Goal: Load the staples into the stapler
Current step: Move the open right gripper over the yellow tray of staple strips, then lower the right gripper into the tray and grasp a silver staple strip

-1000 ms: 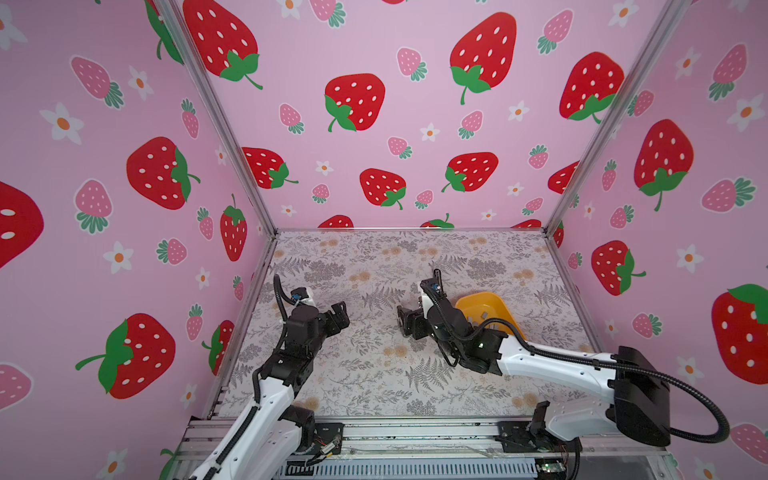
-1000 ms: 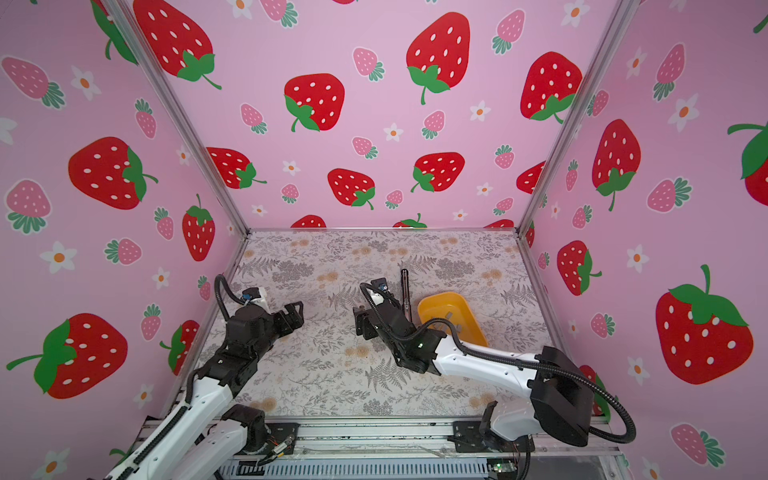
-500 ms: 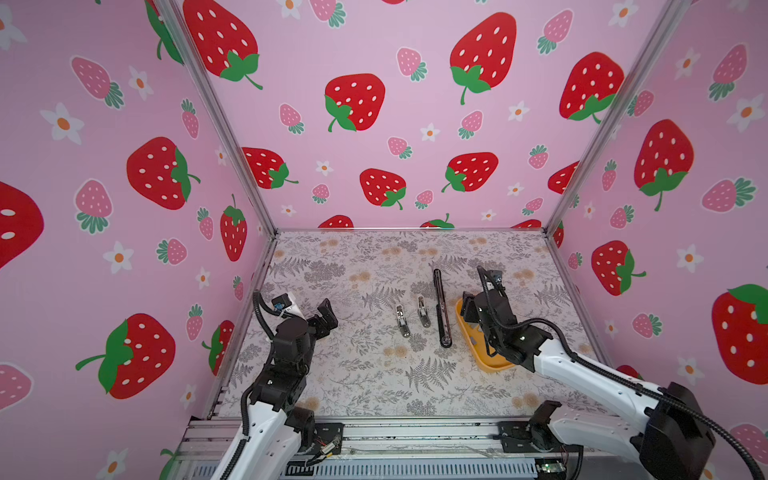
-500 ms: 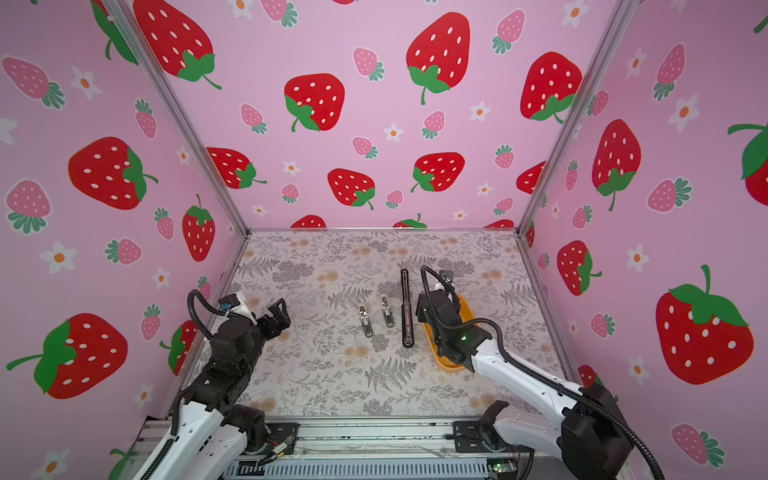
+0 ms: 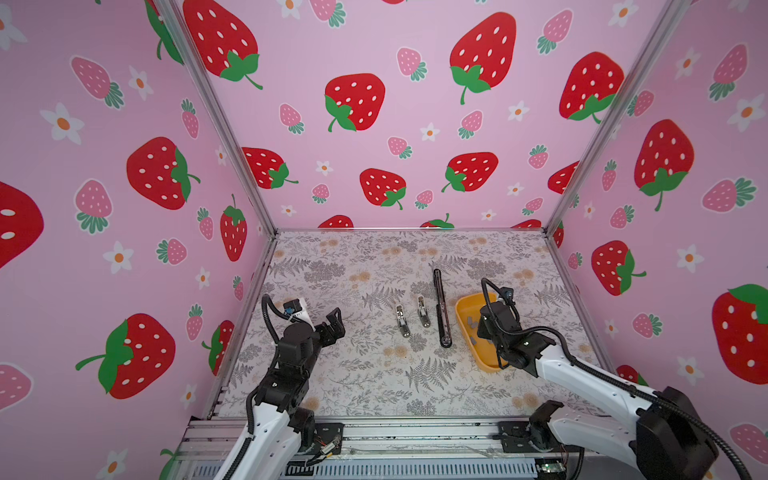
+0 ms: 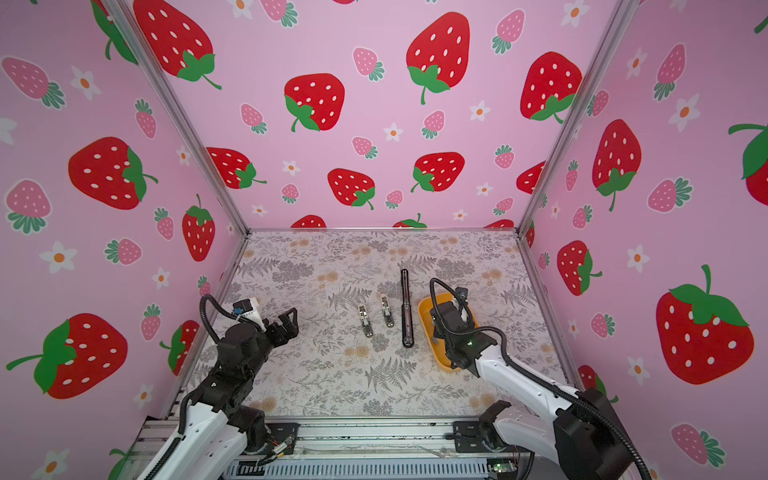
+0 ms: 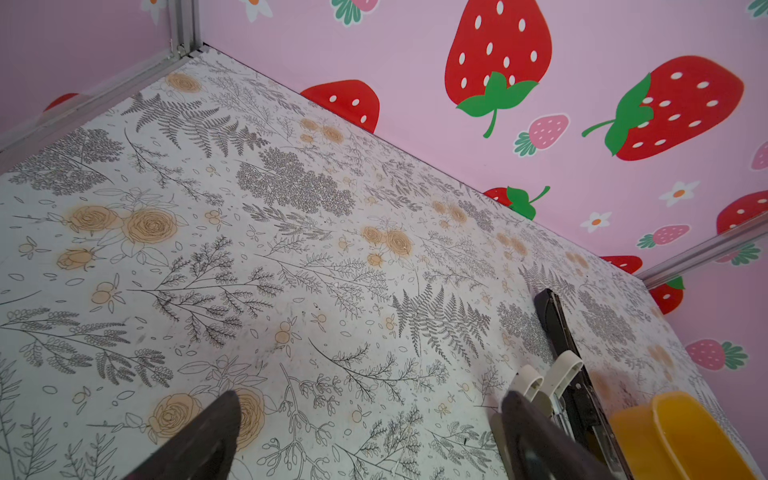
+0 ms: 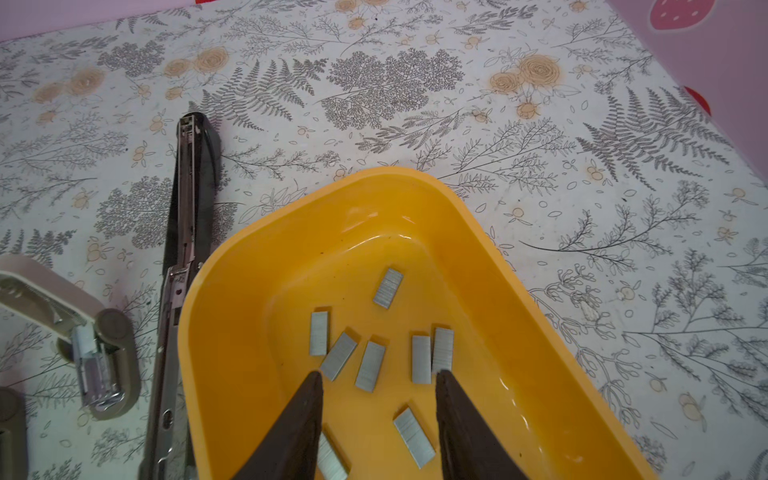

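At the near left we find the left hand (image 5: 334, 320) above the floral-patterned table (image 5: 353, 374), jaws spread wide, released, grasping nothing. At the near right, the right hand (image 8: 379, 376) hangs over the shallow yellow plastic tray (image 8: 232, 316). Its fingers (image 8: 307, 415) stand apart, released, above loose strips without gripping any. The staples (image 8: 421, 359), short grey metal strips, lie scattered on the tray floor. Left of the tray lie two small whitish staplers (image 5: 402, 321), side by side but apart. Between them and the tray we note a long black stapler (image 5: 440, 307), opened flat, reaching farthest back.
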